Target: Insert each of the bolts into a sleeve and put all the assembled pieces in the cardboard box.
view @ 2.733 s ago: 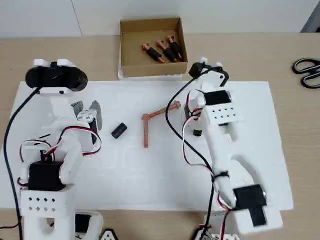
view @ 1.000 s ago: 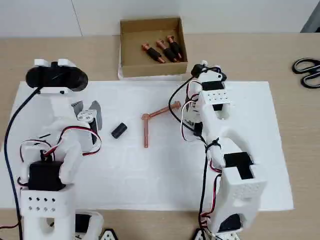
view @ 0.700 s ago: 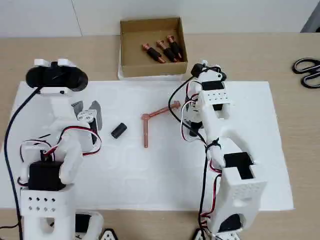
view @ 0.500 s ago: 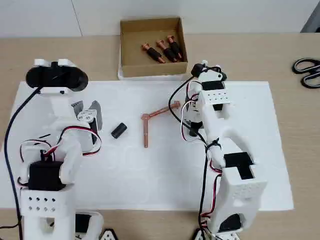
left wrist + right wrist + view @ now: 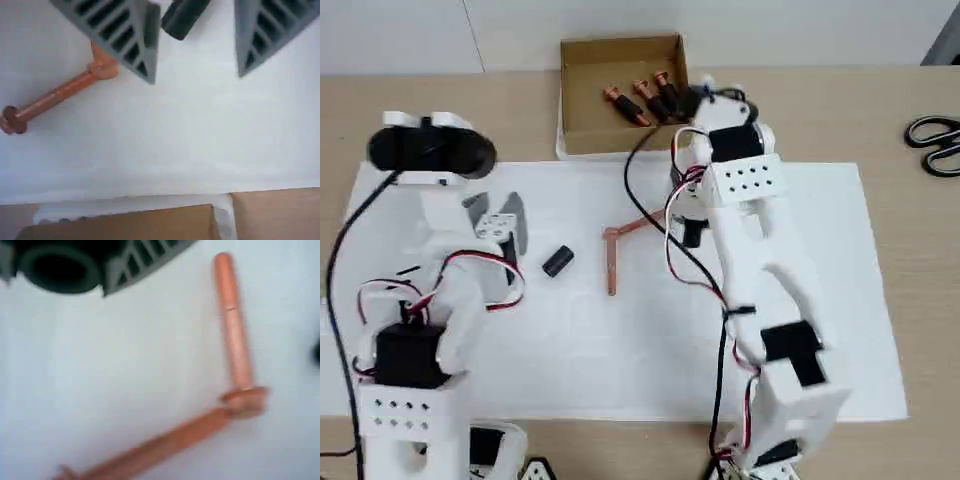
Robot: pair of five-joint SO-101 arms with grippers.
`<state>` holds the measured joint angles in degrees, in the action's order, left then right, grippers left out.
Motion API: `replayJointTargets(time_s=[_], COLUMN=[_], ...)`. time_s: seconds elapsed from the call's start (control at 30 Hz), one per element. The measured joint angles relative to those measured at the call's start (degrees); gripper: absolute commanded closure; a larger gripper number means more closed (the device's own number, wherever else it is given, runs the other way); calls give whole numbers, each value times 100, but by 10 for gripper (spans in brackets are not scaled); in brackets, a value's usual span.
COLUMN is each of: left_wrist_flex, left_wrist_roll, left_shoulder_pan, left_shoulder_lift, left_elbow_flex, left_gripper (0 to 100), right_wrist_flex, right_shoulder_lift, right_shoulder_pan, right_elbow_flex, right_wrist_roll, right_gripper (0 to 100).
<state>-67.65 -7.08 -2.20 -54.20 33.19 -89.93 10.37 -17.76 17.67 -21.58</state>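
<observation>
— Orange bolts (image 5: 611,262) lie on the white sheet (image 5: 570,340); from above, your right end effector (image 5: 691,228) has swung over them.
— Left wrist?
— Your left end effector (image 5: 197,72) is spread, loose sleeve (image 5: 182,17) beyond.
— Right wrist?
— Pinching the held sleeve (image 5: 60,270) beside the bolts; insertion seems next.

Right gripper (image 5: 688,222) and its held sleeve (image 5: 60,270) shifted forward-left, nearer cardboard box (image 5: 582,100)

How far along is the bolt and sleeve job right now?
Done: three assembled pieces lie in the cardboard box. In hand: the right gripper looks shut on a black sleeve. Left: two bare bolts touching in an L on the white sheet, and a loose sleeve near the open left gripper; both pairs need joining and boxing.
</observation>
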Motion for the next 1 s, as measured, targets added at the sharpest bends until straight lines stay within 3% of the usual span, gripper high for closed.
replayJointTargets(time_s=[0.23,0.47,0.63,1.0], left_wrist_flex=[-62,-62,-62,-62], left_wrist_roll=[457,475,492,492], left_shoulder_pan=[-782,-853,-853,-853], left_shoulder_lift=[0,0,0,0], left_elbow_flex=[35,35,35,35], left_gripper=[898,898,898,898], right_wrist_flex=[0,0,44,1635], right_shoulder_lift=[-1662,-3376,-4316,-7903], right_shoulder_pan=[-158,-167,-167,-167], right_elbow_flex=[0,-343,-1776,-5345], right_wrist_roll=[0,-9,62,905], right_gripper=[993,993,991,992])
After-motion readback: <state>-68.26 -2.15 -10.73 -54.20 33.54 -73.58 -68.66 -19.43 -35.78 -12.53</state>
